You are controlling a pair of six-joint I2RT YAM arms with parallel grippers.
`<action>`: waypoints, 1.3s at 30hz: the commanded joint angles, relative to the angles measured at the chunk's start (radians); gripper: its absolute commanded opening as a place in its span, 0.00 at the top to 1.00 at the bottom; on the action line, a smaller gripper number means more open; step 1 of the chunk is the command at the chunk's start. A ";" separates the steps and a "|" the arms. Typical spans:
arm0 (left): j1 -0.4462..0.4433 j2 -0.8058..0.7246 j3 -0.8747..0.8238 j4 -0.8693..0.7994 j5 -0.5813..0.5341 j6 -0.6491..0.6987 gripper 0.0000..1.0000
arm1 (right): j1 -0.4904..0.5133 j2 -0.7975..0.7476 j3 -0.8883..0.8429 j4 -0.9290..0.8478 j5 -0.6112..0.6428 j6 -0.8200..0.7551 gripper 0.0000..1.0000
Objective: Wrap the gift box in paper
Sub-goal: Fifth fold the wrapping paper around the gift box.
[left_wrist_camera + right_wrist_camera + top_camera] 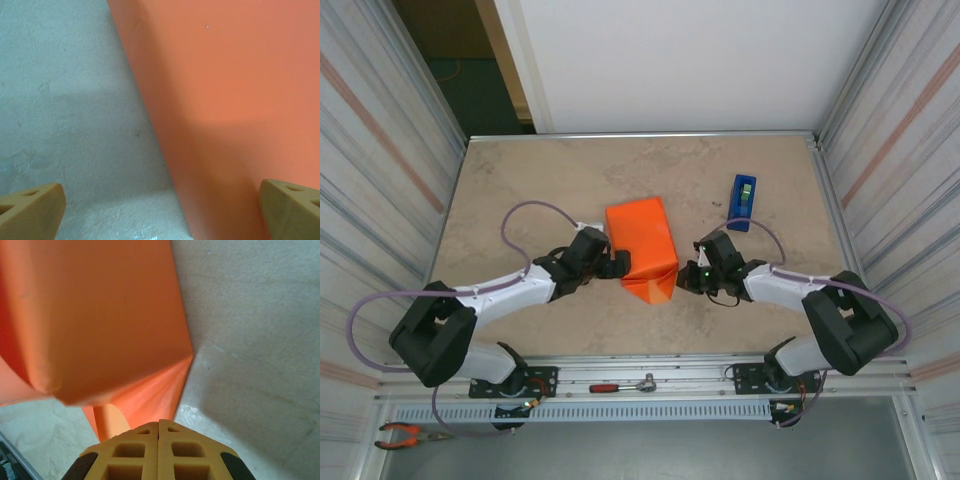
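Note:
The gift box shows as a bright orange parcel (642, 245) in the middle of the table, with the paper (240, 100) folded over it and the box itself hidden. At the near end the paper (100, 315) tapers into a loose pointed flap (145, 395). My left gripper (618, 265) stands open against the parcel's left side. Its jaws (162, 207) straddle the paper's left edge, one finger (30, 212) over bare table. My right gripper (688, 275) is shut at the parcel's near right corner. Its tips (158, 427) sit just short of the flap with nothing between them.
A blue tape dispenser (743, 202) stands upright at the right, behind my right arm. A ratchet wrench (625, 384) lies on the front rail and pliers (405, 434) lie at the bottom left. Metal walls close in both sides of the table (540, 180).

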 commanded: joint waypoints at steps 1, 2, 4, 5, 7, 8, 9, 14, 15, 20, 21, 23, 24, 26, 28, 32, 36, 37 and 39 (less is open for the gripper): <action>-0.011 -0.008 -0.018 -0.008 -0.033 -0.026 0.01 | 0.006 0.036 0.050 0.037 -0.017 -0.003 1.00; -0.015 -0.010 -0.022 -0.005 -0.034 -0.028 0.01 | 0.006 0.046 0.054 0.039 -0.017 -0.004 1.00; -0.021 -0.008 -0.031 0.001 -0.033 -0.033 0.01 | 0.007 0.064 0.065 0.039 -0.018 -0.004 1.00; -0.024 -0.009 -0.031 0.001 -0.034 -0.037 0.01 | 0.004 0.072 0.070 0.038 -0.017 -0.006 1.00; -0.035 -0.009 -0.038 0.005 -0.034 -0.044 0.01 | 0.001 0.085 0.077 0.035 -0.021 -0.009 1.00; -0.042 -0.011 -0.042 0.009 -0.038 -0.050 0.01 | -0.003 0.090 0.080 0.031 -0.023 -0.011 1.00; -0.047 -0.014 -0.049 0.015 -0.041 -0.057 0.01 | -0.007 0.093 0.082 0.027 -0.026 -0.012 1.00; -0.051 -0.060 -0.075 0.014 -0.071 -0.075 0.01 | -0.010 0.073 0.084 -0.012 -0.030 -0.024 1.00; -0.050 -0.078 -0.076 0.007 -0.085 -0.071 0.01 | -0.008 0.062 0.080 -0.018 -0.029 -0.023 1.00; -0.020 -0.154 -0.073 -0.031 -0.099 -0.036 0.01 | 0.019 -0.012 0.040 -0.061 0.021 0.004 1.00; -0.012 -0.169 -0.071 -0.036 -0.096 -0.029 0.01 | 0.024 -0.032 0.028 -0.065 0.037 0.014 0.96; 0.009 -0.197 -0.067 -0.045 -0.077 -0.007 0.01 | 0.045 -0.074 -0.003 -0.074 0.085 0.047 0.79; 0.020 -0.208 -0.063 -0.051 -0.064 -0.001 0.01 | 0.053 -0.089 -0.013 -0.078 0.103 0.061 0.71; 0.040 -0.229 -0.050 -0.066 -0.027 0.028 0.01 | 0.072 -0.116 -0.034 -0.082 0.144 0.092 0.59; 0.055 -0.240 -0.031 -0.087 0.000 0.054 0.01 | 0.098 -0.127 -0.044 -0.088 0.181 0.120 0.56; 0.075 -0.253 -0.001 -0.119 0.044 0.101 0.01 | 0.165 -0.127 -0.044 -0.102 0.258 0.162 0.55; 0.076 -0.263 0.002 -0.120 0.067 0.121 0.01 | 0.215 -0.102 -0.042 -0.102 0.306 0.191 0.56; 0.076 -0.266 0.000 -0.119 0.071 0.120 0.01 | 0.222 -0.091 -0.039 -0.101 0.311 0.193 0.56; 0.077 -0.269 -0.007 -0.113 0.081 0.112 0.01 | 0.233 -0.069 -0.029 -0.100 0.315 0.198 0.57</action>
